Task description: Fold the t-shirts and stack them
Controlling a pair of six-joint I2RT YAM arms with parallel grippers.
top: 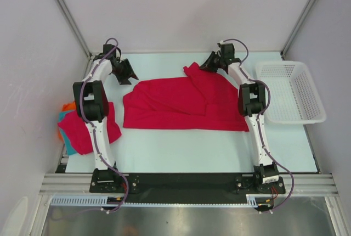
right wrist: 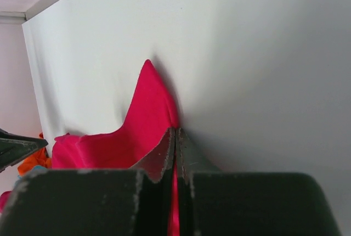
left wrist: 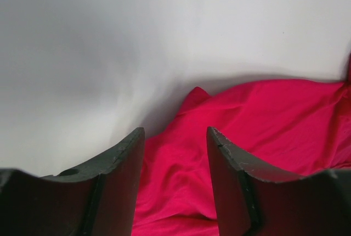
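Note:
A crimson-red t-shirt (top: 181, 104) lies spread across the middle of the table, partly folded. My right gripper (top: 206, 66) is shut on its far right part, with red cloth (right wrist: 145, 121) pinched between the jaws. My left gripper (top: 129, 74) is open and empty, just off the shirt's far left corner (left wrist: 230, 137). A pile of red, orange and teal garments (top: 82, 131) sits at the table's left edge, partly hidden by my left arm.
A white plastic mesh basket (top: 289, 91) stands at the right edge of the table. The enclosure's back wall is close behind both grippers. Side walls close in left and right.

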